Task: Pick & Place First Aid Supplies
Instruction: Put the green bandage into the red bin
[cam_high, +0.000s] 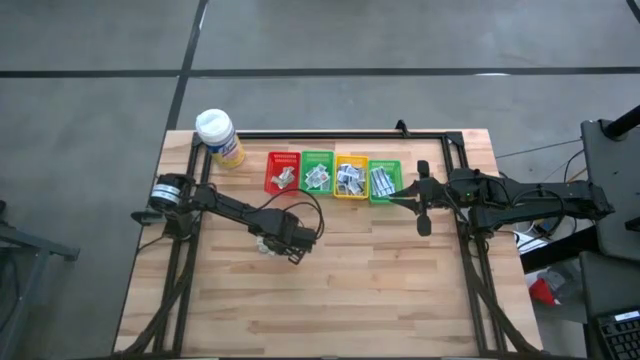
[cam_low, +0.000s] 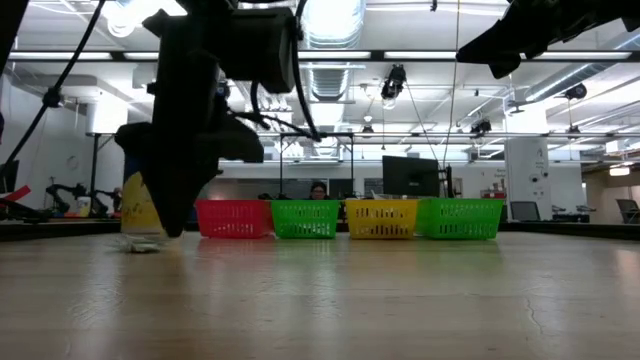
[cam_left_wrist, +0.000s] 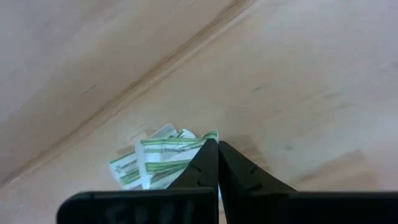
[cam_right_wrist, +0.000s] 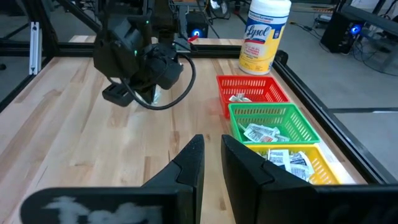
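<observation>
Your left gripper (cam_left_wrist: 217, 163) is down on the bare wooden table (cam_high: 400, 280), in front of the red plastic basket (cam_high: 282, 173), jaws pinched together at the edge of a small heap of white paper packets with green print (cam_left_wrist: 158, 160). You cannot tell whether a packet is caught between the tips. More packets lie in the red basket and its green and yellow neighbours. Your right gripper (cam_right_wrist: 211, 158) hovers beside the far end of that basket row, jaws narrowly parted, holding nothing.
</observation>
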